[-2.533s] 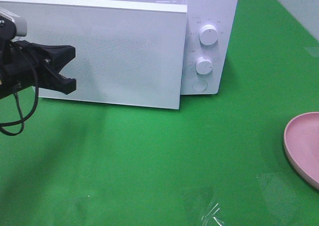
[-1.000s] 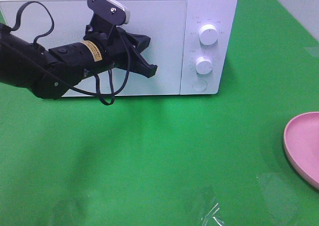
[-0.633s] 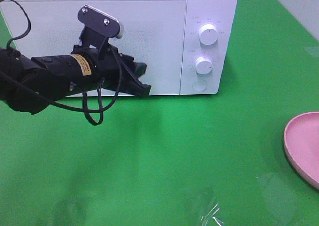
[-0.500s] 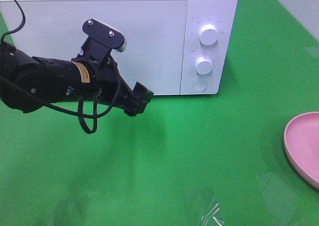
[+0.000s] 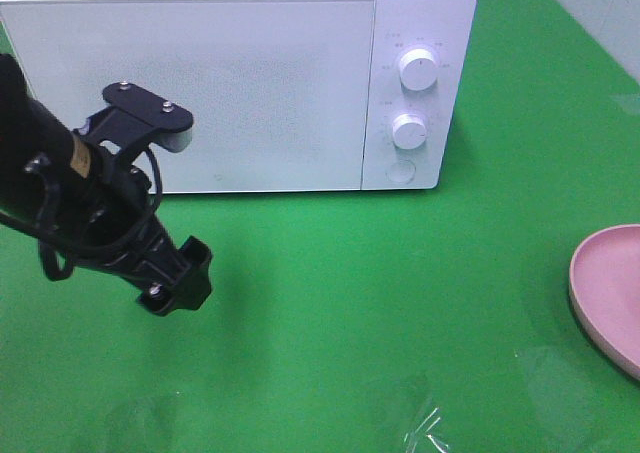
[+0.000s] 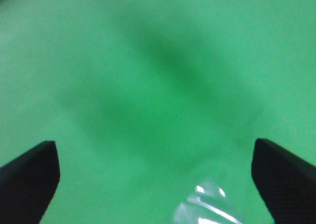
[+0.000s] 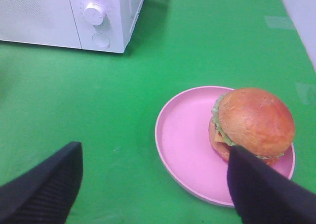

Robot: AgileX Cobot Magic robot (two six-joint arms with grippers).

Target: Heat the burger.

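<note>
One white microwave oven (image 5: 235, 83) stands at the back of the green table (image 5: 400, 303), its door shut and flush with the front. Its control panel on the right carries two round knobs, the upper knob (image 5: 418, 69) above the lower knob (image 5: 409, 131), with one round button (image 5: 400, 171) below them. There is one pink plate (image 5: 607, 295), at the right edge of the high view and well apart from the oven, and one burger (image 7: 253, 123), which only the right wrist view shows. A patch of crinkled clear film (image 5: 425, 425) lies on the table near the front edge.

On the left, the left gripper (image 6: 155, 177) hangs over bare green table in front of the oven's left half, pointing down. Its two black fingers (image 6: 29, 177) stand wide apart at the edges of the wrist view, with nothing between them but the table and the film's glint; it holds and touches nothing.

On the right, the right gripper (image 7: 153, 192) is out of the high view. In its own wrist view its jaws stand wide apart and empty above the table. The burger sits on the pink plate, toward one side of it, close to one fingertip (image 7: 266, 189); whether they touch I cannot tell.
</note>
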